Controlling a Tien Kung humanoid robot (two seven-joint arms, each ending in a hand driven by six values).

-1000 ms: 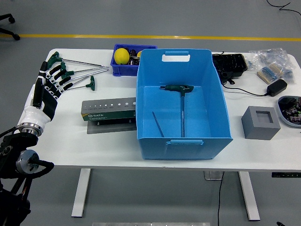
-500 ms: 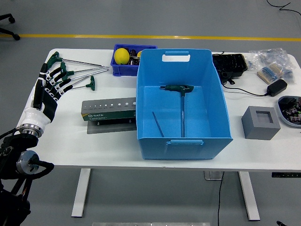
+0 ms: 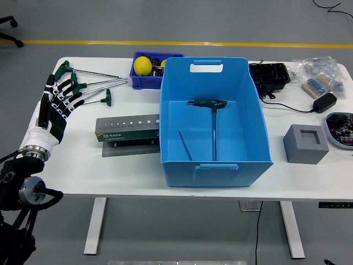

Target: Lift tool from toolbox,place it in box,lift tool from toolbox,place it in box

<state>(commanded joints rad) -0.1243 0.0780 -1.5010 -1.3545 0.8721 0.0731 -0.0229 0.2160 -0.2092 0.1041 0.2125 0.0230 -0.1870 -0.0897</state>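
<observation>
My left hand (image 3: 62, 95) hovers over the table's left end with its fingers spread, holding nothing. Its fingertips lie close to the green handles of several T-handle wrenches (image 3: 94, 83) lying loose on the table. Just right of the hand, the grey-green tool holder (image 3: 127, 130) lies in front of those wrenches. The large blue box (image 3: 212, 118) stands mid-table. Inside it lie one green-handled T-wrench (image 3: 212, 110) and a thin L-shaped key (image 3: 185, 145). My right arm does not show.
A small blue bin (image 3: 148, 70) with a yellow ball stands behind the box's left corner. A grey foam block (image 3: 306, 143), a black case (image 3: 269, 77), a power adapter (image 3: 324, 102), bagged parts and a dish of small parts fill the right side.
My left hand has stayed still, close to the wrench handles. Nothing has moved.
</observation>
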